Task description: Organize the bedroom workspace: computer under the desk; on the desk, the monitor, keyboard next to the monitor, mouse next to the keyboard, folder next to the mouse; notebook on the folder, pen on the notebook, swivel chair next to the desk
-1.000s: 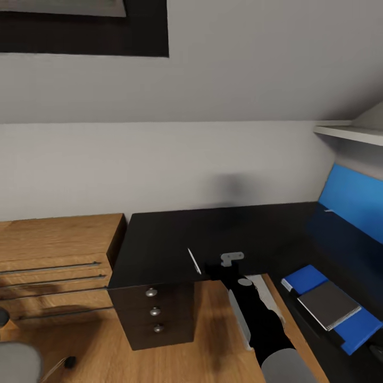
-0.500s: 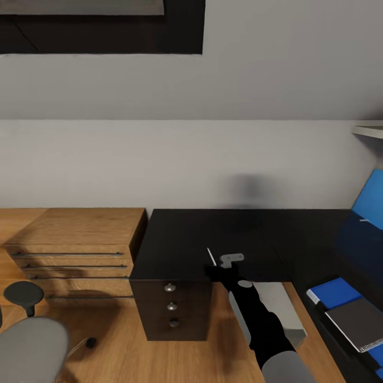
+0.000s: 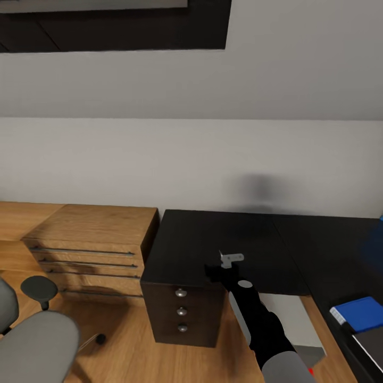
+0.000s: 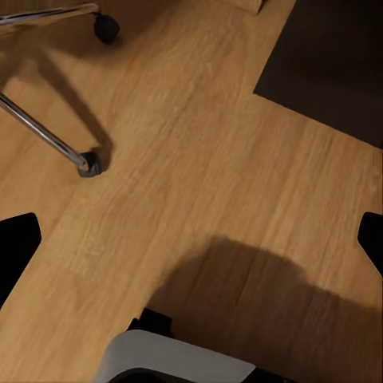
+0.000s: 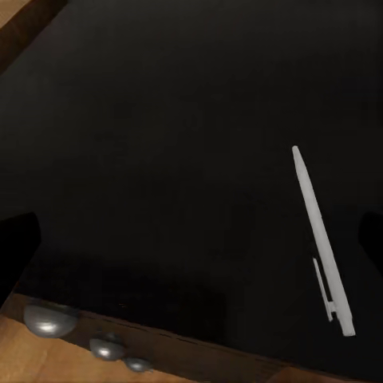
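The pen (image 5: 319,239) lies untouched on the black desk (image 3: 213,239), the right gripper (image 3: 230,261) hovering above, fingers spread apart. Folder (image 3: 361,314) and notebook (image 3: 372,343) are already stacked; pen remains.

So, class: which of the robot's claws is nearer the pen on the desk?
Right. The right claw hangs just above the desk with the pen right below it. The left claw is down over the wooden floor by the swivel chair's castor.
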Controlling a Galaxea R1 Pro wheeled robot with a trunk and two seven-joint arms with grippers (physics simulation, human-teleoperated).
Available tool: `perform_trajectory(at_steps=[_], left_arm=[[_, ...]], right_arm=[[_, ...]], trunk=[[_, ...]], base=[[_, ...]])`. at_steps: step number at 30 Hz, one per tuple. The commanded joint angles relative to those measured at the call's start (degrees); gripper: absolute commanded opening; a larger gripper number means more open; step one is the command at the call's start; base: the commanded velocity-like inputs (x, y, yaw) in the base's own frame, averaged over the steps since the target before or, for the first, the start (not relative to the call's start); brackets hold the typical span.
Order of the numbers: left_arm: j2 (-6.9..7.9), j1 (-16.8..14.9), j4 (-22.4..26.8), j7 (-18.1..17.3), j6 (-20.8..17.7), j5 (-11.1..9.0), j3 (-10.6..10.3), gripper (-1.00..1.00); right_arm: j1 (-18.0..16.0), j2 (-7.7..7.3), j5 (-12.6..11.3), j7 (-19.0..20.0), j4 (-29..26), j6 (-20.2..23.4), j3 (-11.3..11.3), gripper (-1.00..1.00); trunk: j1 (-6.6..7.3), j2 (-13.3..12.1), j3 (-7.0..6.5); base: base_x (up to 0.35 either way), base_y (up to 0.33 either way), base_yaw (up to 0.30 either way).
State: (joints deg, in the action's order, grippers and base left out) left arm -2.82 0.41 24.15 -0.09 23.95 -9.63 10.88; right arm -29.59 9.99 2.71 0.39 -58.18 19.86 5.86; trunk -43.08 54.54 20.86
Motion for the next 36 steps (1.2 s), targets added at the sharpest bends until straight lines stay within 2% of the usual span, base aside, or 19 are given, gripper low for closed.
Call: perform_trajectory(at_steps=[1, 7, 28, 30, 32, 34, 35, 36], left_arm=[[-0.01, 0.0, 0.1, 0.0, 0.0, -0.3, 0.0, 1.00], [-0.04, 0.0, 0.1, 0.0, 0.0, -0.2, -0.2, 1.00], [-0.14, 0.0, 0.1, 0.2, -0.1, -0.2, -0.3, 1.00], [-0.14, 0.0, 0.1, 0.3, -0.1, -0.2, -0.3, 1.00], [-0.13, 0.0, 0.1, 0.3, -0.1, -0.2, -0.3, 1.00], [-0.15, 0.0, 0.1, 0.3, -0.1, -0.2, -0.3, 1.00], [-0.17, 0.0, 0.1, 0.3, -0.1, -0.2, -0.3, 1.00], [-0.20, 0.0, 0.1, 0.2, -0.1, -0.2, -0.3, 1.00]], right_arm=[[0.0, 0.01, 0.3, 0.0, -0.1, 0.3, 0.0, 1.00], [0.0, 0.01, 0.3, 0.2, 0.0, 0.1, 0.0, 1.00], [0.0, 0.01, 0.4, -0.1, 0.0, 0.5, -0.2, 1.00], [-0.1, 0.01, 0.3, -1.1, 0.1, 1.7, -0.2, 1.00], [-0.2, 0.01, 0.3, -2.9, 0.1, 4.7, -0.2, 1.00], [-1.0, 0.01, 0.2, -5.5, 0.2, 10.5, -0.2, 1.00], [-1.6, 0.01, 0.2, -6.0, 0.3, 12.0, -0.2, 1.00], [-3.3, 0.01, 0.1, -6.9, 0.4, 14.6, -0.3, 1.00]], trunk=[[-0.04, 0.0, 0.06], [-0.04, 0.0, 0.06], [-0.04, 0.0, 0.06], [-0.04, 0.0, 0.06], [-0.48, 0.8, 0.42], [-0.92, 1.6, 0.78], [-1.14, 2.0, 0.96], [-1.36, 2.4, 1.14]], base=[[0.307, 0.000, 0.013], [0.186, 0.000, 0.004], [0.008, 0.000, 0.000], [0.000, 0.000, 0.000], [0.000, 0.000, 0.000], [0.000, 0.000, 0.000], [0.000, 0.000, 0.000], [0.000, 0.000, 0.000]])
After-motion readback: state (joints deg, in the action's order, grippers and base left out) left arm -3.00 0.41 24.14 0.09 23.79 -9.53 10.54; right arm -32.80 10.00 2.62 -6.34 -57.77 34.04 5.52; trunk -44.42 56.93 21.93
